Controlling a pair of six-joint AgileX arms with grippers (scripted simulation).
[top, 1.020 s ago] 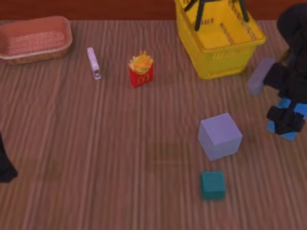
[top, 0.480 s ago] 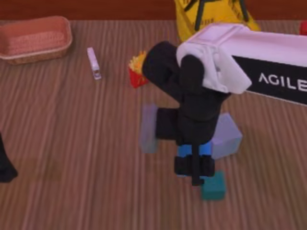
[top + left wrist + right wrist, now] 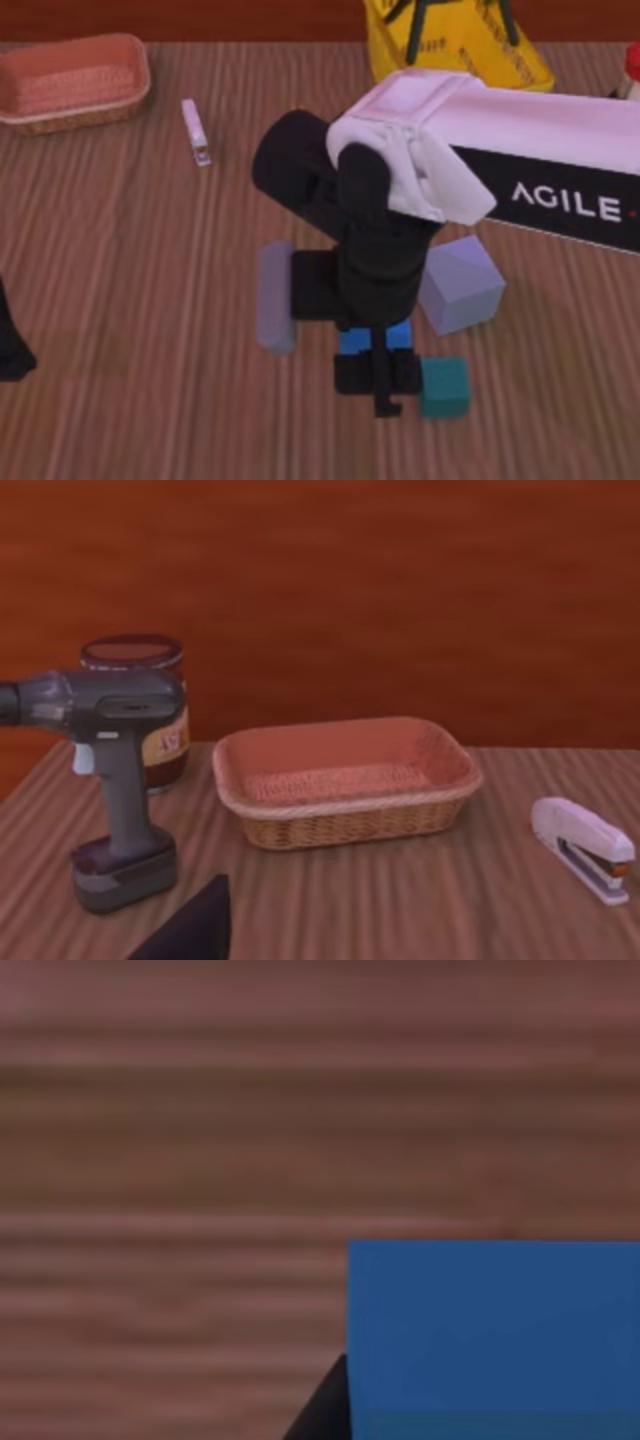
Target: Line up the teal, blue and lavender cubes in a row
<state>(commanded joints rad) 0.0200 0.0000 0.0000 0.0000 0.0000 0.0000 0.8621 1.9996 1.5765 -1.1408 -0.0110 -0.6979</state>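
Right gripper (image 3: 378, 372) is clamping the blue cube (image 3: 372, 337), carrying it just left of the teal cube (image 3: 444, 386) to start the row; lavender cube (image 3: 461, 283) is sitting behind. Left arm is parked at the left edge.

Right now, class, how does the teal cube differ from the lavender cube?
The teal cube is dark, while the lavender cube is pale. The teal cube is clearly smaller than the lavender cube. The teal cube sits square to the table edge, while the lavender cube is turned at an angle. Both are plain, single-coloured cubes resting on the wooden table, untouched by either gripper.
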